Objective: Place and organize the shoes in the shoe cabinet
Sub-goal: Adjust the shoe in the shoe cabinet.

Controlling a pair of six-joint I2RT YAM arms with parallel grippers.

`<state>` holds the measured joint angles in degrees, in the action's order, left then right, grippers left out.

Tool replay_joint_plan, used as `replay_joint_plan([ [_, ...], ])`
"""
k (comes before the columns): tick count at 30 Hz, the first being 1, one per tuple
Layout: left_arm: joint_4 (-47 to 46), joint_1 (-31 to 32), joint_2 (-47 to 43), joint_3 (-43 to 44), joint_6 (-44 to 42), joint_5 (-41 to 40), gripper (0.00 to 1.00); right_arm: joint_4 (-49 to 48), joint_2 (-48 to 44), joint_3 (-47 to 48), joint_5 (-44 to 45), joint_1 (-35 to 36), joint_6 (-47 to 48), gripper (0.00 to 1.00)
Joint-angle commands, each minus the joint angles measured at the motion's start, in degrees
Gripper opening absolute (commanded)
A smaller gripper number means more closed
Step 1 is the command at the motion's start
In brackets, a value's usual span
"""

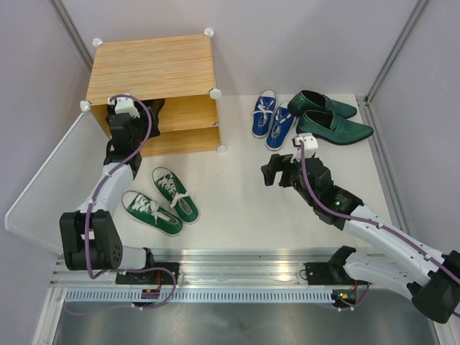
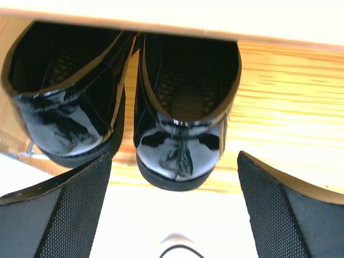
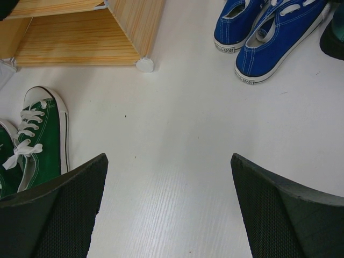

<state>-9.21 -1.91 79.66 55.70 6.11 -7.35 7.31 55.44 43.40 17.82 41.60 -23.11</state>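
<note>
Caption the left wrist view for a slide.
Open left gripper faces two black ankle boots, heels outward, on the shoe cabinet shelf.

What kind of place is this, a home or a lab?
Probably a robotics lab cell: left arm and right arm bolted to a metal rail, and a white table boxed in by plain wall panels.

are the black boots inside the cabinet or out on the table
Inside. The left wrist view shows both black boots upright side by side on a wooden shelf of the cabinet, heels outward.
</note>
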Motion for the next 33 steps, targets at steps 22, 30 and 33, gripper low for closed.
replay_joint_plan([
  [22, 5.52, -0.46, -6.80, -5.52, 3.21, 3.31, 0.33, -1.25, -1.04, 0.11, -1.30, -0.21, -0.18, 0.98],
  [30, 4.65, -0.55, -2.58, -2.27, 1.63, 1.73, 0.31, -1.25, -0.69, 0.11, -0.69, -0.21, 0.17, 0.98],
  [33, 4.21, -0.46, -1.26, -0.77, 0.92, 1.47, 0.30, -1.25, -0.25, 0.11, -0.51, -0.21, 0.18, 0.98],
])
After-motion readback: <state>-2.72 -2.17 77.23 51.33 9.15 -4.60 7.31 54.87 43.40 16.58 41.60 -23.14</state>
